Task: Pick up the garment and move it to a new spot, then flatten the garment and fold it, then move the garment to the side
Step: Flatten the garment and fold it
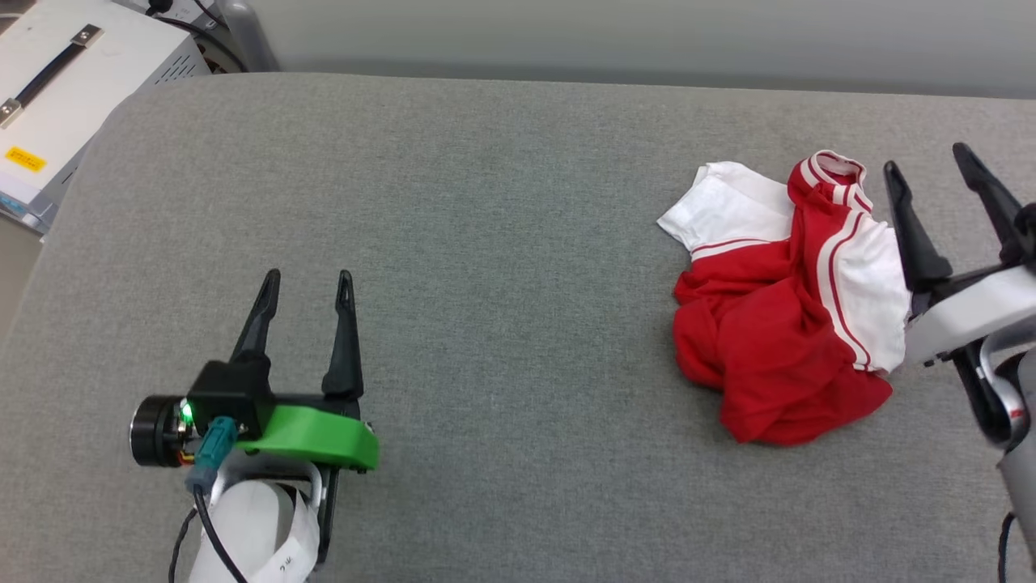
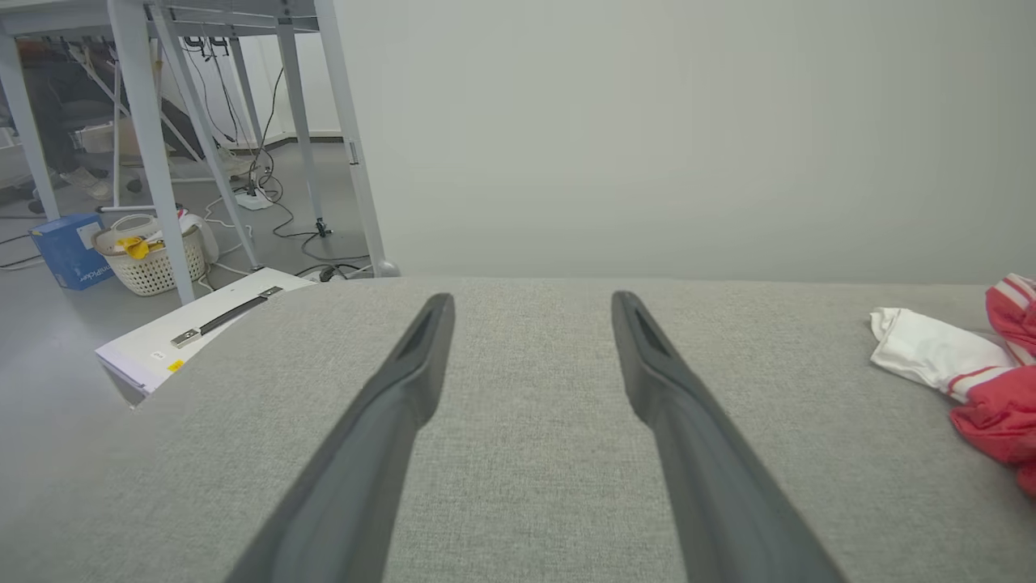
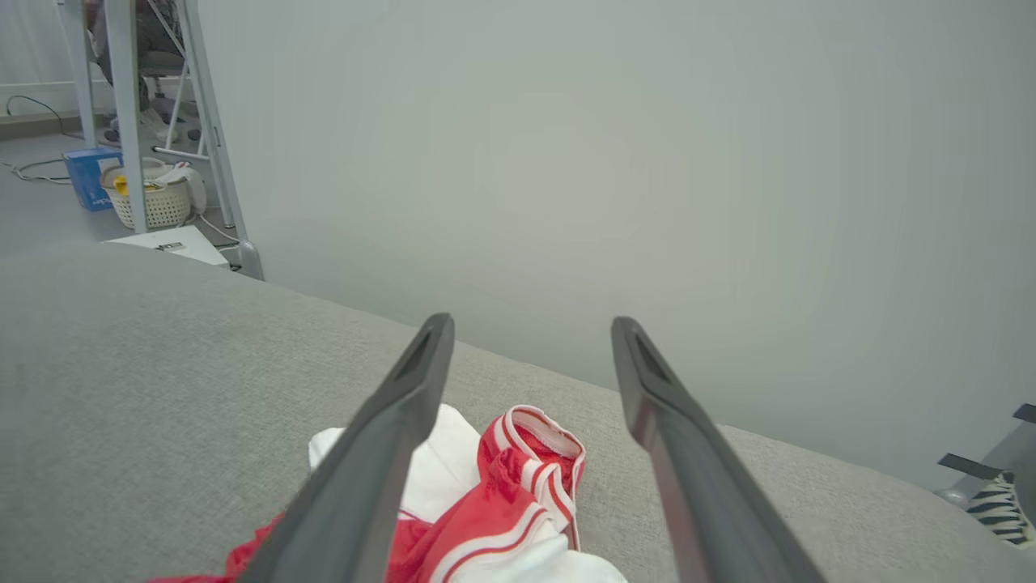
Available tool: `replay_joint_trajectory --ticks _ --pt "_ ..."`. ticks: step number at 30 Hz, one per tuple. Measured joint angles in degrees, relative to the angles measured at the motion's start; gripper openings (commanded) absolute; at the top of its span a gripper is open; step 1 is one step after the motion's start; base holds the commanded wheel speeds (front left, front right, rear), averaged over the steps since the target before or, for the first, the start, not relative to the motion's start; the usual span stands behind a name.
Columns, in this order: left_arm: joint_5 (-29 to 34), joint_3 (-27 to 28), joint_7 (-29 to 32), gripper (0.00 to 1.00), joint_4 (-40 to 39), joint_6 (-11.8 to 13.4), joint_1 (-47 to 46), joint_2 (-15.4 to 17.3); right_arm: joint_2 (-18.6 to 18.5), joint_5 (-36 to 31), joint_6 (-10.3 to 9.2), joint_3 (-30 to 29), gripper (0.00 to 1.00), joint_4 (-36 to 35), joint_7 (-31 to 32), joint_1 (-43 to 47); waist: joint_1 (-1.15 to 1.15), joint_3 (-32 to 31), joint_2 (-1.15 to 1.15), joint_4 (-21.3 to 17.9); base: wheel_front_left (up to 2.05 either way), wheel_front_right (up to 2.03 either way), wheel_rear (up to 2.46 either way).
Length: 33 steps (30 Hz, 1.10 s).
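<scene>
Grey fabric table [image 1: 486,324] bears the crumpled garment [image 1: 777,340]; right gripper [image 1: 926,157] beside it and left gripper [image 1: 309,275] both spread, empty.

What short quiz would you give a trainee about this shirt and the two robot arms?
1. True or false: the garment lies neatly folded on the grey surface.
2. Which is closer to the garment? A) the left end effector B) the right end effector
3. Fill in: both end effectors have their fingers ___ and hold nothing.

Key:
1. False. It lies in a crumpled heap.
2. B. It is just beside the heap, and the left one is far off across the surface.
3. Open.
</scene>
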Motion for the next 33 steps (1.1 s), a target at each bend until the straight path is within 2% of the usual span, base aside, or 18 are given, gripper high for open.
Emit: replay_joint_trajectory --ticks 3,8,13,17,25,28,33 --pt "0.12 -0.26 0.00 1.00 1.00 -1.23 -3.66 0.64 4.21 -3.72 0.00 -4.53 1.00 -5.66 -0.01 6.15 0.00 0.09 0.00 -0.98 0.00 0.00 0.00" --pt "0.21 -2.78 -0.01 1.00 5.21 -2.86 -10.87 2.91 8.76 -6.44 0.00 -7.69 1.00 -11.11 -0.01 12.30 0.00 0.79 0.00 -2.57 0.00 0.00 0.00" --pt "-1.66 -8.44 1.33 1.00 11.47 -3.61 -21.20 6.01 11.46 -9.20 0.00 -8.91 1.00 -15.03 0.00 15.62 0.00 1.95 0.00 -4.60 0.00 0.00 0.00" --pt "-6.78 -15.79 4.68 1.00 13.97 -3.76 -30.19 8.20 13.47 -10.36 0.00 -9.39 1.00 -16.62 -0.01 16.81 0.00 3.15 0.00 -6.31 0.00 0.00 0.00" --pt "-22.90 -32.41 18.82 1.00 17.83 -3.76 -47.60 12.21 15.82 -12.23 0.00 -8.57 1.00 -18.46 -0.01 17.25 0.00 6.89 0.00 -9.87 0.00 0.00 0.00" --pt "-29.94 -37.56 25.93 1.00 19.18 -3.76 -53.70 13.00 16.48 -12.45 0.00 -7.75 1.00 -18.94 -0.01 16.92 0.00 8.68 0.00 -11.19 0.00 0.00 0.00" --pt "-38.30 -46.74 38.42 1.00 21.81 -3.76 -62.79 14.43 17.45 -13.17 0.00 -6.66 1.00 -20.16 -0.01 15.01 0.00 11.95 0.00 -13.68 0.00 0.00 0.00"
